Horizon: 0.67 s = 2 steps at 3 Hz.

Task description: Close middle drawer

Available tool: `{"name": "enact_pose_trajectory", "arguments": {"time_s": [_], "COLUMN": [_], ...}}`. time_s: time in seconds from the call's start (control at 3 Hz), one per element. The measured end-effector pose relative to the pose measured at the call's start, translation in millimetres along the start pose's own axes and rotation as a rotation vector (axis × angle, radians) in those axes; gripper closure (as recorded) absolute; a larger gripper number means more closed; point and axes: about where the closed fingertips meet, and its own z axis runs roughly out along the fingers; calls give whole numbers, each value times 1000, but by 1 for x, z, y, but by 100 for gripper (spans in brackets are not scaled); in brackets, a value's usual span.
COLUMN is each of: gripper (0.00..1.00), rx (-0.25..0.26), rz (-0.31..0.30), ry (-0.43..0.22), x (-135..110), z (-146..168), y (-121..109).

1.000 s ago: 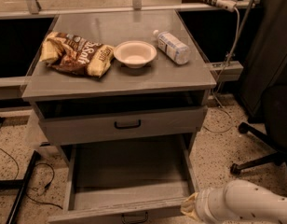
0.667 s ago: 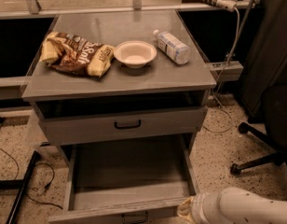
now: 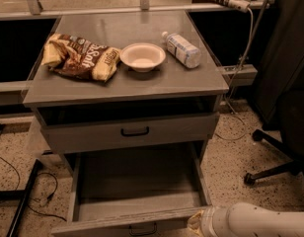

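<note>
1. A grey cabinet fills the view. Its middle drawer (image 3: 137, 186) is pulled far out toward the near edge and looks empty inside.
2. The white robot arm (image 3: 255, 221) reaches in from the near right. Its tool (image 3: 194, 222) sits at the right end of the drawer's low front panel, touching it or just beside it. Whether the tool is apart or together cannot be told.
3. Compared with a second ago, the arm sits lower and the tool is slightly further left, closer to the panel. The drawer looks just as far out as before.
4. This suggests the push is only about to begin; the closing itself is not yet done.
5. Unchanged: the upper drawer (image 3: 134, 131) stands slightly out, and the worktop (image 3: 117, 85) carries a crisp bag (image 3: 80, 57), a bowl (image 3: 142, 57) and a lying bottle (image 3: 182, 49).
</note>
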Motion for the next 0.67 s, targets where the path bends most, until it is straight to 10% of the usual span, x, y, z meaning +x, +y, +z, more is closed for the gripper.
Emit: {"name": "enact_pose_trajectory", "arguments": {"time_s": [0.67], "gripper": [34], "rx": [0], "rz": [0], "ry": [0], "x": [0], "z": [0], "y": [0]}}
